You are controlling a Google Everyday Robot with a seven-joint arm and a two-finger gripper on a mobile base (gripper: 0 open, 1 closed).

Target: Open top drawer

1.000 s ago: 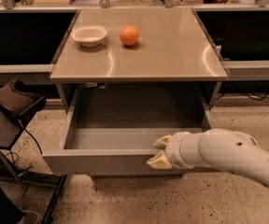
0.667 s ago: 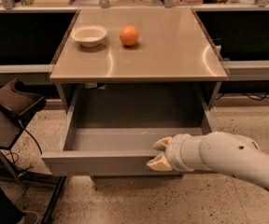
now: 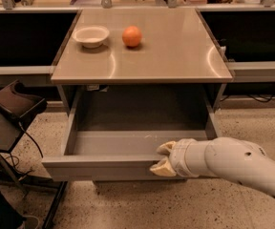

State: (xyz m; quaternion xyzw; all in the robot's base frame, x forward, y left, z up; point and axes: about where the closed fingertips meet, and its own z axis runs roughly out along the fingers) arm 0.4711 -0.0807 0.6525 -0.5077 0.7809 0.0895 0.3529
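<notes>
The top drawer (image 3: 104, 167) is a grey metal drawer pulled far out from under the tan table top; its plain grey inside (image 3: 128, 142) shows and holds nothing. My gripper (image 3: 162, 158) sits at the right part of the drawer's front edge. One pale finger (image 3: 166, 148) lies inside the drawer and the other pale finger (image 3: 162, 168) lies outside, so the front panel is between them. My white arm (image 3: 237, 166) comes in from the lower right.
On the table top (image 3: 175, 46) stand a white bowl (image 3: 91, 35) and an orange (image 3: 132, 36). A dark chair-like stand (image 3: 13, 106) with cables is at the left of the drawer. Speckled floor (image 3: 142, 204) lies in front.
The drawer front and my gripper have stayed about where they were; the drawer stands no more open than before.
</notes>
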